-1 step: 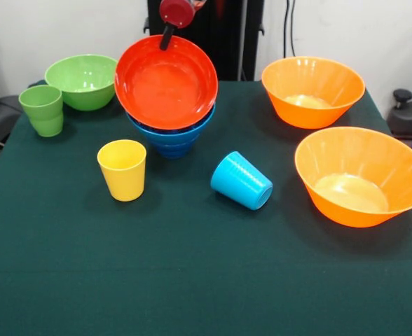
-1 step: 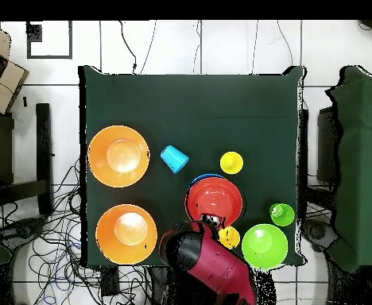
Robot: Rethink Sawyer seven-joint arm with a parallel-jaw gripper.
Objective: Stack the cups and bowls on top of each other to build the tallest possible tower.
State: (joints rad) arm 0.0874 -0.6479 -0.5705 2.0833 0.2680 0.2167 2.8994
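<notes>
Red-orange bowl point(image 1: 165, 82): tilted atop the blue pieces point(image 1: 171, 136) of the tower, mid-worktop point(image 1: 192, 280); I judge it light, stiff and slippery, best pinched at its thin rim.
My end effector point(image 1: 167, 35): at the bowl's far rim; how far open, or whether gripping, I cannot tell.
Hidden: the blue pile's makeup; a yellow cup point(image 2: 230, 237) half under my arm.
Light blue cup point(image 1: 242, 181): on its side.

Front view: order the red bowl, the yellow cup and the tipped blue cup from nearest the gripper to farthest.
From the gripper:
1. Red bowl, touching it, tilted on the blue stack.
2. Yellow cup, upright, toward the table's front left.
3. Blue cup, on its side, front right.
</notes>
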